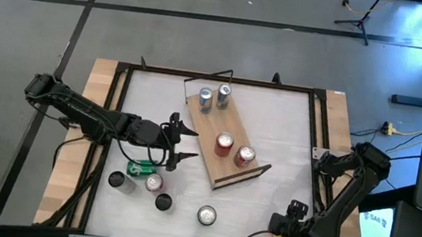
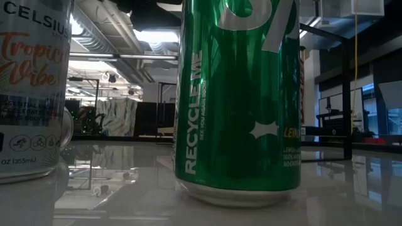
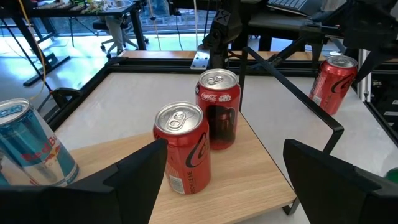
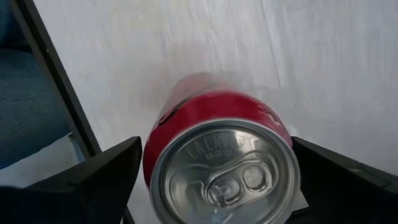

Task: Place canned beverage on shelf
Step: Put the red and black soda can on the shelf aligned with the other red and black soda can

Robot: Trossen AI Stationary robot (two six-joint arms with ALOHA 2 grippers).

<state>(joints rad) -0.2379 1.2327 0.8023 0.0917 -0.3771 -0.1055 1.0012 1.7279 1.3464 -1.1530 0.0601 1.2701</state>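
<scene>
The shelf point(image 1: 208, 128) is a light-wood board lying slantwise at the table's middle. Two red cans point(image 1: 224, 144) point(image 1: 245, 156) and two silver-blue cans point(image 1: 205, 98) stand on it. My left gripper point(image 1: 186, 142) is open and empty just left of the board, facing the red cans point(image 3: 183, 146). My right gripper point(image 1: 293, 213) is at the table's near right, over another red can point(image 4: 217, 162), which the arm hides in the high view. That can also shows in the left wrist view point(image 3: 334, 81). My right gripper has the red can between its two fingers, one finger point(image 4: 118, 168) at each side of the can's upper wall point(image 4: 152, 149). The fingers come from above, pointing down. The can is upright; in the left wrist view its base looks to be on the table.
Several loose cans sit at the table's near left: a green one lying down point(image 1: 140, 168), a red-topped one point(image 1: 154, 182), two dark ones point(image 1: 116, 179) and a silver-topped one point(image 1: 206, 214). A green can point(image 2: 239, 100) and a white can point(image 2: 31, 88) fill the low view. A black frame point(image 1: 116, 108) rims the table.
</scene>
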